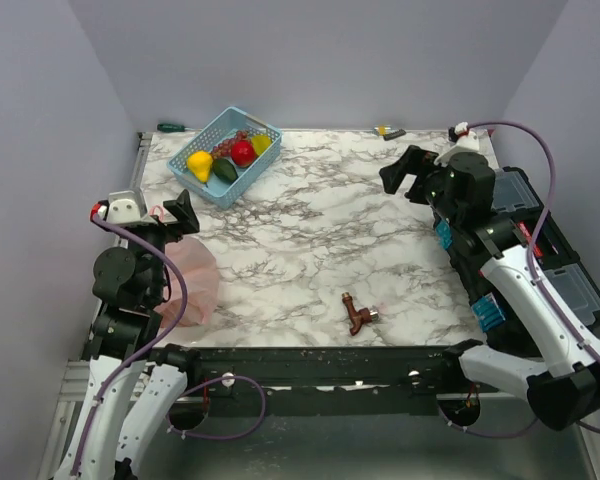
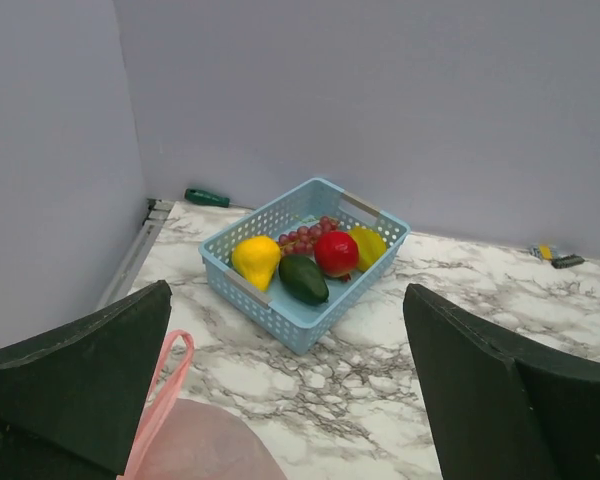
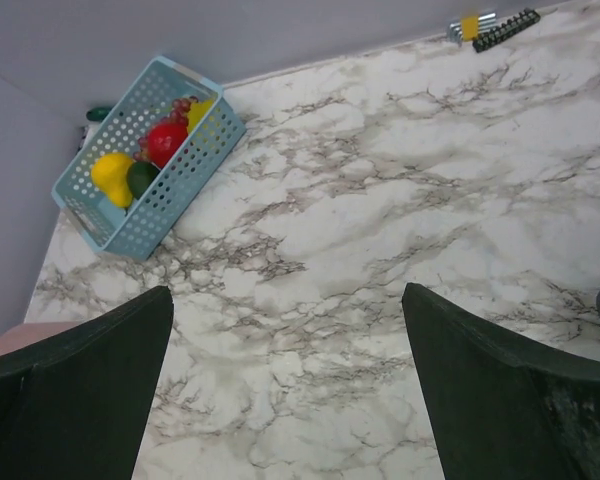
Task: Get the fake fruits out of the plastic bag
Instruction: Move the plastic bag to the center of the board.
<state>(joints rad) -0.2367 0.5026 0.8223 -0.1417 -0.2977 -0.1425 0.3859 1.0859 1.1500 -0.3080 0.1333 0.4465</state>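
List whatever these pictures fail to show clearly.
- Inside of the plastic bag: the left arm overlaps it in the top view; the bottom edge cuts it in the left wrist view.
- Yellow-black item: too small to identify in any view.

We look down from above the near edge; both wrist cameras face across the marble table point(image 1: 310, 230), sharing the blue basket point(image 1: 252, 168).

fake fruits point(image 2: 336, 252): glossy plastic | plastic bag point(image 2: 205, 450): translucent, possibly matt
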